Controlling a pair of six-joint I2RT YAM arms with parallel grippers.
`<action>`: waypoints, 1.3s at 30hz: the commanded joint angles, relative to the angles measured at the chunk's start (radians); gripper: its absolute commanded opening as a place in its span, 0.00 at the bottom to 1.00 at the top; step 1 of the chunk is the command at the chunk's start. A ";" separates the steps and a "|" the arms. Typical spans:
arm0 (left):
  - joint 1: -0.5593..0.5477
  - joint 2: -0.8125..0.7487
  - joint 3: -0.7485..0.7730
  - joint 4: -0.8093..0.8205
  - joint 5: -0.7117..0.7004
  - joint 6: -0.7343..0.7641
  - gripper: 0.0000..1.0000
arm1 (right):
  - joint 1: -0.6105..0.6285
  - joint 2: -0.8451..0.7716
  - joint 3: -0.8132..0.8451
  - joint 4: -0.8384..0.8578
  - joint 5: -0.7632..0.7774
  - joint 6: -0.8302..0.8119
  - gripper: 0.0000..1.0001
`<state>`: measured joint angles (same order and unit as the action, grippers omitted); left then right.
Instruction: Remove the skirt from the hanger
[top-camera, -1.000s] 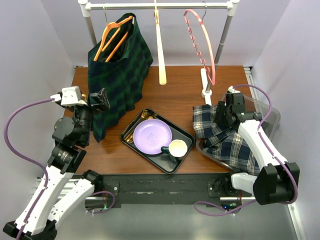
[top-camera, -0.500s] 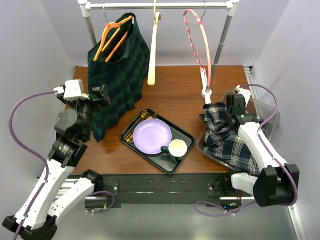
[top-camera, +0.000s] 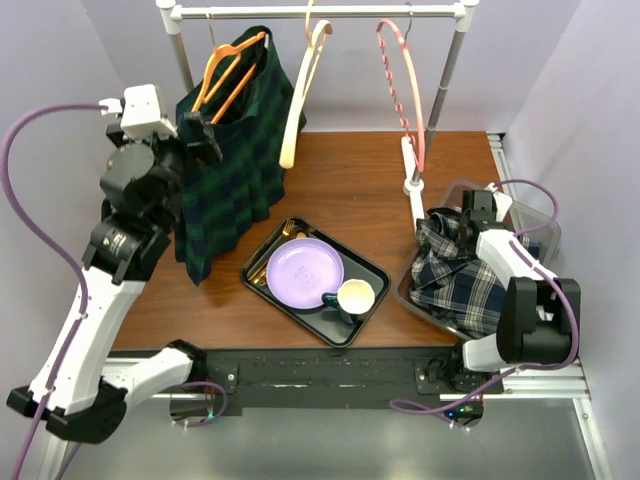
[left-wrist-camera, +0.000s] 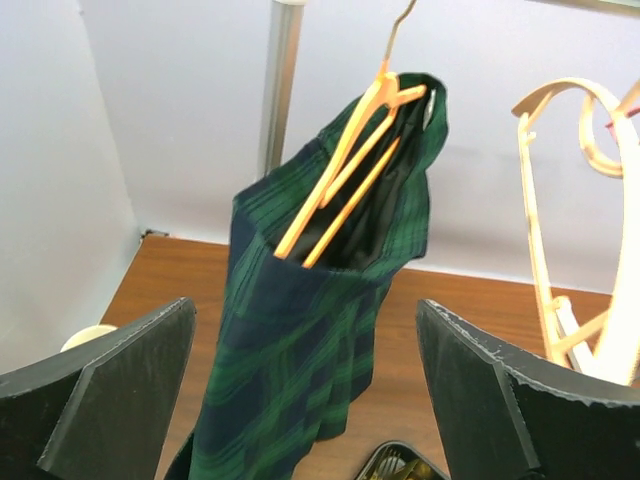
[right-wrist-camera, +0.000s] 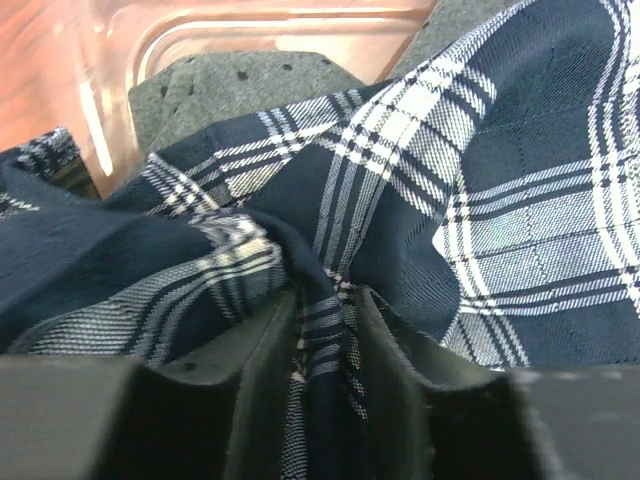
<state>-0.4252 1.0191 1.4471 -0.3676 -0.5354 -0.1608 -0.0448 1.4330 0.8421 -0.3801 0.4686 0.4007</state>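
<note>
A dark green plaid skirt (top-camera: 235, 160) hangs on an orange hanger (top-camera: 225, 72) from the rack rail; both also show in the left wrist view, the skirt (left-wrist-camera: 310, 330) and the hanger (left-wrist-camera: 345, 160). My left gripper (top-camera: 203, 135) is open, raised beside the skirt's left side, and the skirt shows between its jaws (left-wrist-camera: 305, 400) without touching them. My right gripper (top-camera: 470, 215) is partly open around a fold of a navy and white plaid skirt (top-camera: 455, 280) that lies in a clear bin (top-camera: 535, 225). In the right wrist view the fingers (right-wrist-camera: 325, 330) stand apart with that cloth (right-wrist-camera: 480, 180) between them.
An empty wooden hanger (top-camera: 298, 100) and a pink hanger (top-camera: 405, 90) hang from the rail (top-camera: 320, 12). A black tray (top-camera: 300, 300) holds a purple plate (top-camera: 304, 272), a cup (top-camera: 354, 297) and cutlery. The rack post (top-camera: 440, 80) stands at the back right.
My left arm has risen and moved back to the hanging green skirt. My right gripper has dragged the navy plaid skirt to the right in the bin. The wooden hanger has swung left.
</note>
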 joint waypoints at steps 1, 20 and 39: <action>0.017 0.102 0.169 -0.114 0.046 0.035 0.94 | -0.029 -0.026 -0.034 -0.005 0.022 -0.002 0.55; 0.213 0.438 0.552 -0.281 0.371 0.130 0.91 | -0.003 -0.327 0.262 -0.204 -0.304 0.029 0.72; 0.269 0.475 0.438 -0.073 0.637 0.221 0.77 | 0.011 -0.295 -0.060 0.000 -0.133 0.122 0.51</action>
<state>-0.1638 1.5379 1.9354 -0.5583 0.0231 0.0231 -0.0326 1.1656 0.8082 -0.4435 0.1768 0.5182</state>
